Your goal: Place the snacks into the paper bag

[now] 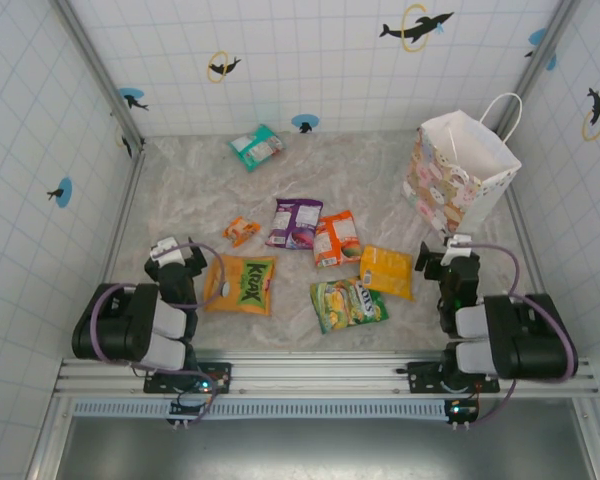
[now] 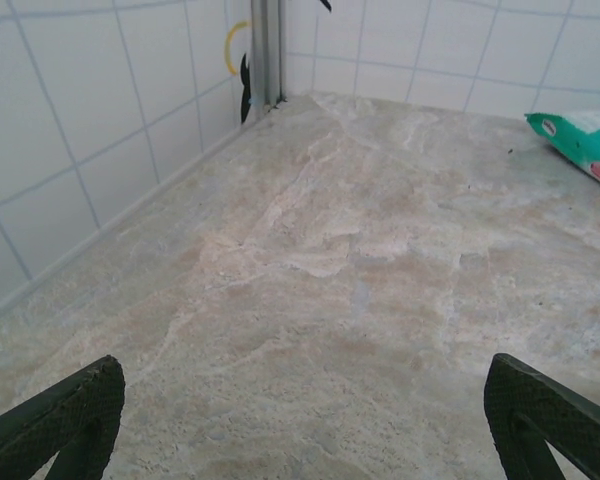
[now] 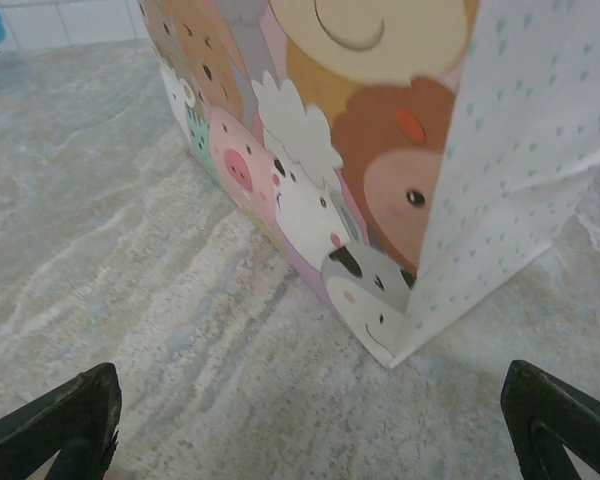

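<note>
Several snacks lie on the marble table: a teal-white packet [image 1: 256,147] at the back, a purple one [image 1: 294,222], an orange-red one [image 1: 336,238], a yellow-orange one [image 1: 387,271], a green one [image 1: 348,304], a large orange one [image 1: 241,284] and a tiny orange one [image 1: 241,231]. The white paper bag [image 1: 460,170] stands upright and open at the back right. My left gripper [image 1: 168,253] is open, low at the near left, beside the large orange packet. My right gripper [image 1: 448,252] is open, just in front of the bag [image 3: 380,150]. The teal packet [image 2: 585,145] lies far ahead of the left fingers [image 2: 65,420].
Tiled walls with dolphin stickers close in the table [image 1: 180,190] on three sides. A metal rail [image 1: 320,372] runs along the near edge. Bare marble lies at the left and between the packets and the bag.
</note>
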`<action>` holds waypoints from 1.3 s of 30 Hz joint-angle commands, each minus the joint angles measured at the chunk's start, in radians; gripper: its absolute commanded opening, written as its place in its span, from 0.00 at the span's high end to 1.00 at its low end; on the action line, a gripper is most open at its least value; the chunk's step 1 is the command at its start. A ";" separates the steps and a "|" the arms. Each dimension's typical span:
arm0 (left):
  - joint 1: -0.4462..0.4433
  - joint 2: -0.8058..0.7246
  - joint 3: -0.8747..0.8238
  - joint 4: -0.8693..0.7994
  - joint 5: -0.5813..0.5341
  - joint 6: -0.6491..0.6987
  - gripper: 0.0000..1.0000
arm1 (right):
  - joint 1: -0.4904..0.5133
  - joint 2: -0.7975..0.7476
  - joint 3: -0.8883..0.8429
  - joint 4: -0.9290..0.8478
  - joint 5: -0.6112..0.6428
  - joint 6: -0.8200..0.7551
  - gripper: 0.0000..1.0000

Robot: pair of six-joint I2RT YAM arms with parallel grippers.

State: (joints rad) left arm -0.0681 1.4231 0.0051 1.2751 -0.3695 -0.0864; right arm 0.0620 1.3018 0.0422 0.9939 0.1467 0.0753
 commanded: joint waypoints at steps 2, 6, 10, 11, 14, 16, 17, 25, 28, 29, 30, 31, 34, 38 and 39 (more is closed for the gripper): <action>-0.045 -0.121 0.084 -0.323 -0.066 0.006 0.08 | 0.010 -0.163 0.088 -0.360 -0.071 -0.004 0.00; -0.102 -0.174 0.202 -0.529 -0.059 -0.034 0.12 | 0.016 -0.328 0.141 -0.609 -0.157 -0.002 0.00; -0.145 -0.194 0.392 -0.828 0.052 -0.091 0.20 | 0.019 -0.472 0.257 -0.887 -0.259 0.028 0.00; -0.149 -0.192 0.444 -0.899 0.120 -0.094 0.23 | 0.022 -0.506 0.292 -0.969 -0.280 0.035 0.00; -0.164 -0.184 0.561 -1.037 0.326 -0.099 0.31 | 0.028 -0.581 0.399 -1.137 -0.319 0.048 0.00; -0.175 -0.175 0.619 -1.090 0.438 -0.098 0.34 | 0.030 -0.601 0.485 -1.231 -0.317 0.054 0.00; -0.182 -0.169 0.644 -1.119 0.489 -0.091 0.35 | 0.029 -0.599 0.540 -1.286 -0.317 0.049 0.00; -0.232 -0.107 0.864 -1.378 0.719 -0.005 0.39 | 0.025 -0.390 1.027 -1.638 -0.255 -0.077 0.00; -0.237 -0.101 0.894 -1.427 0.744 0.009 0.39 | -0.005 -0.294 1.173 -1.685 -0.232 -0.132 0.00; -0.238 -0.101 0.902 -1.444 0.750 0.016 0.39 | -0.023 -0.256 1.225 -1.697 -0.245 -0.146 0.01; -0.238 -0.101 0.907 -1.456 0.751 0.024 0.39 | -0.043 -0.221 1.266 -1.708 -0.269 -0.160 0.01; -0.238 -0.101 0.915 -1.470 0.754 0.030 0.39 | -0.066 -0.182 1.312 -1.721 -0.302 -0.174 0.02; -0.238 -0.102 0.929 -1.507 0.752 0.052 0.39 | -0.117 -0.066 1.448 -1.763 -0.380 -0.205 0.05; -0.239 -0.107 0.929 -1.526 0.723 0.062 0.39 | -0.146 0.064 1.590 -1.828 -0.425 -0.273 0.05; -0.240 -0.105 0.929 -1.529 0.715 0.063 0.39 | -0.150 0.089 1.616 -1.846 -0.433 -0.284 0.05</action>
State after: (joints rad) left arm -0.3031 1.3121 0.9039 -0.1993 0.3511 -0.0528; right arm -0.0750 1.3468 1.5768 -0.7536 -0.2237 -0.1379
